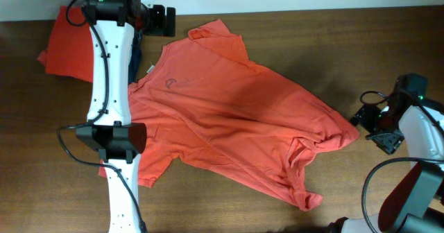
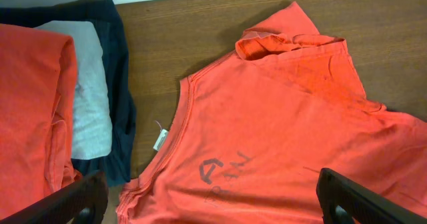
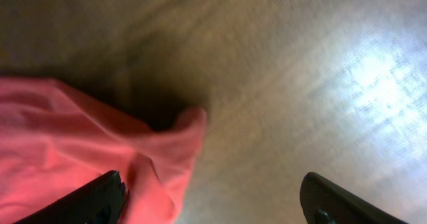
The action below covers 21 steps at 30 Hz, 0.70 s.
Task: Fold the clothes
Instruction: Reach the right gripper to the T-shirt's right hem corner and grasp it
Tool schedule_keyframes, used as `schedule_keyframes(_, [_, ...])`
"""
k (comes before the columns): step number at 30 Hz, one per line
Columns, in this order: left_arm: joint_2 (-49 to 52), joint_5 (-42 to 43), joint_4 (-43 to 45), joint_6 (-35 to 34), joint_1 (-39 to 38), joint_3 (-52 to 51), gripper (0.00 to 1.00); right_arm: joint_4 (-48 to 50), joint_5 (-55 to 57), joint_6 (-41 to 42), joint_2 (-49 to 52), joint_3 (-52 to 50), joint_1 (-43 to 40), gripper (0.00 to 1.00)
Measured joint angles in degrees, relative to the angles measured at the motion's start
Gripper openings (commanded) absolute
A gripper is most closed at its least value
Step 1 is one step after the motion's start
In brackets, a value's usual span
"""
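The clothes, one coral-red T-shirt (image 1: 236, 115), lie spread over the middle of the table, rumpled at the lower right. The plain face is up, with a small dark mark by the neck (image 2: 217, 171). My left gripper (image 1: 165, 21) hangs at the back left, above the collar and shoulder; in the left wrist view it (image 2: 213, 204) is open, with the cloth below it and not held. My right gripper (image 1: 374, 127) is at the shirt's right corner. In the right wrist view it (image 3: 217, 204) is open, the left fingertip (image 3: 97, 201) beside a raised fold of the shirt (image 3: 160, 157).
A stack of folded garments lies at the back left: a plain orange one (image 1: 66, 42), a grey one (image 2: 90, 91) and a navy one (image 2: 121, 77). My left arm (image 1: 111, 115) crosses over the shirt's left sleeve. Bare wood (image 3: 300, 84) lies right of the shirt.
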Motion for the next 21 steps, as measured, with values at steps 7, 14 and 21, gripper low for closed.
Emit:
schedule_keyframes(7, [0.0,0.0,0.0,0.0,0.0,0.0,0.99,6.6,-1.5,1.7,0.0,-5.7,0.0,0.8])
schedule_keyframes(14, [0.0,0.0,0.0,0.0,0.0,0.0,0.99,13.9,-5.2,3.2,0.0,-12.3,-0.1,0.65])
schedule_keyframes(21, [0.0,0.0,0.0,0.0,0.0,0.0,0.99,18.8,-6.4,3.4,0.0,-15.6,-0.1,0.18])
